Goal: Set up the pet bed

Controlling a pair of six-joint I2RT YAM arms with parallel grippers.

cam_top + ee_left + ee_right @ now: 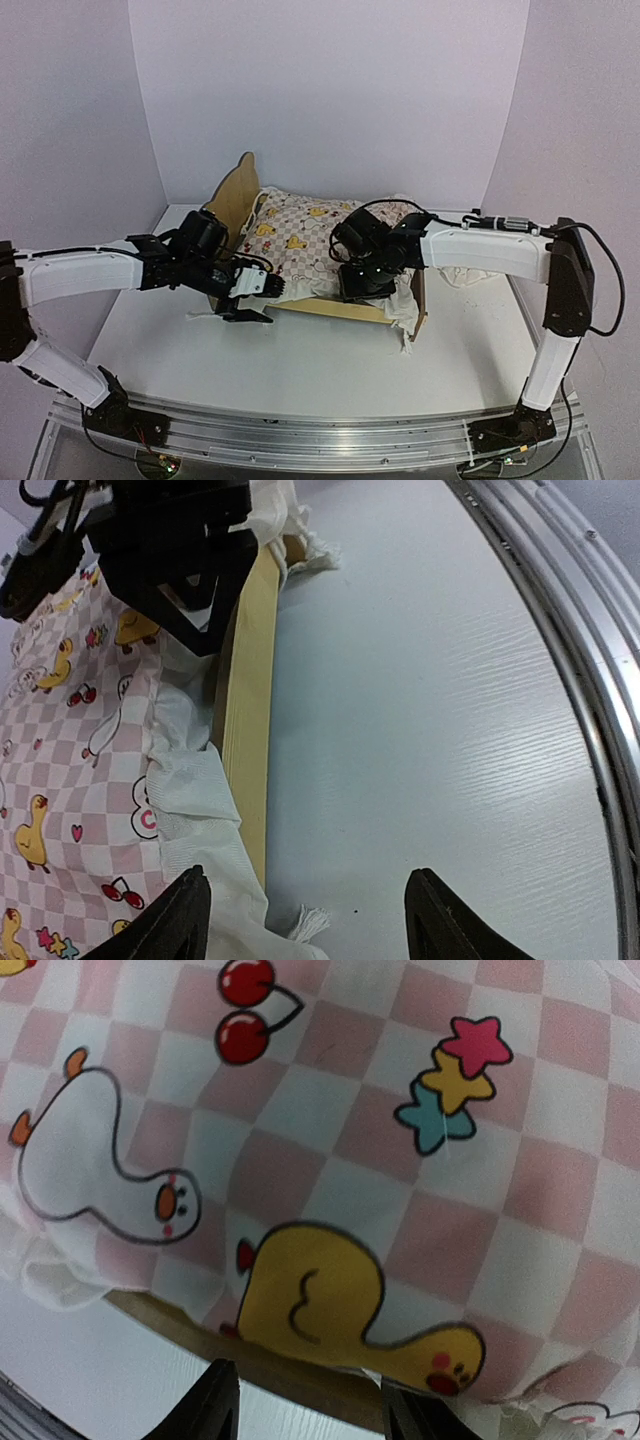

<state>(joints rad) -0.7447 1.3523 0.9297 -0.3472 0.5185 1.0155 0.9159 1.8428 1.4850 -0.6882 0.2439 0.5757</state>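
The pet bed (243, 190) stands at the back middle of the table, its light-wood eared headboard on the left. A pink checked duck quilt (300, 238) with a cream ruffle covers it and spills over the right end. My left gripper (262, 300) is open beside the front side rail (250, 710), with only bare table and a ruffle tuft between its fingers (185, 920). My right gripper (360, 288) hangs open just above the quilt (330, 1140) at the front rail (300, 1375), and nothing is held between its fingertips (220, 1405).
The white table (150, 340) ends in an aluminium rail (300, 435) along the near edge. White walls close in the back and both sides. The right arm's black head (180, 560) sits close over the bed's front rail.
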